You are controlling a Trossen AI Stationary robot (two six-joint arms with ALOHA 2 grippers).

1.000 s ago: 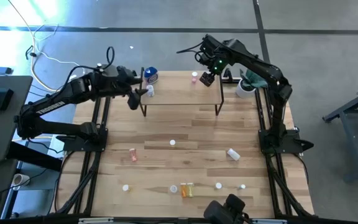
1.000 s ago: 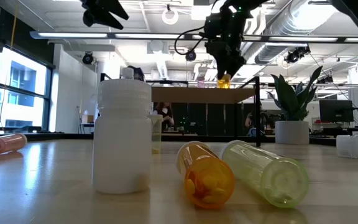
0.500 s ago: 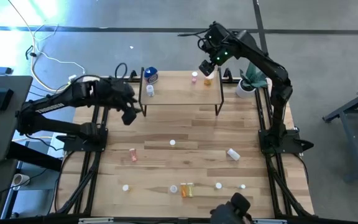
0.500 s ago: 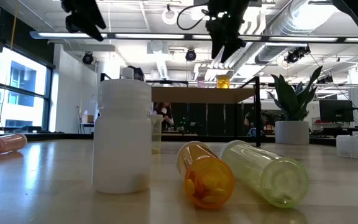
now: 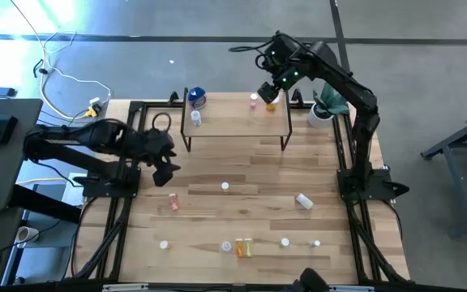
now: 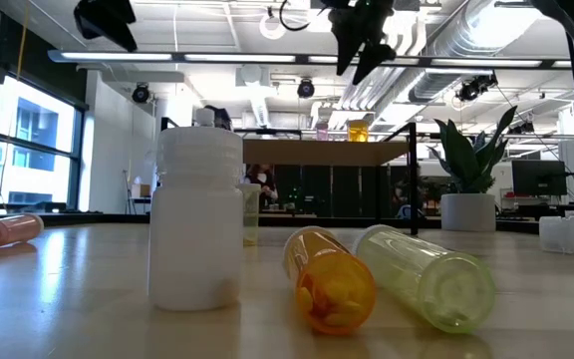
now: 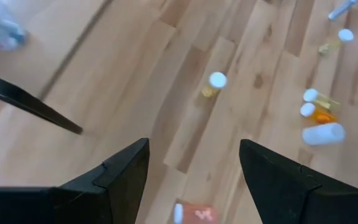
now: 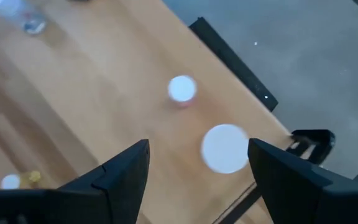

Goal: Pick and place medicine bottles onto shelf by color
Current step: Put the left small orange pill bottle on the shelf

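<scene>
While the table is being viewed from above, four bottles are being counted on the shelf (image 5: 235, 122) at twelve o'clock: a blue-topped one (image 5: 197, 98), a clear one (image 5: 195, 118), a pink one (image 5: 254, 100) and an amber one (image 5: 272, 104). Nine more are being counted scattered toward six o'clock. The left gripper (image 5: 166, 166), at nine o'clock, and the right gripper (image 5: 267, 89), over the shelf's one-o'clock corner, are being held open and empty.

At table height, a white bottle (image 6: 199, 219), an orange vial (image 6: 330, 279) and a yellowish vial (image 6: 425, 275) are being shown close up, hiding much behind them.

Both wrist views are being blurred.
</scene>
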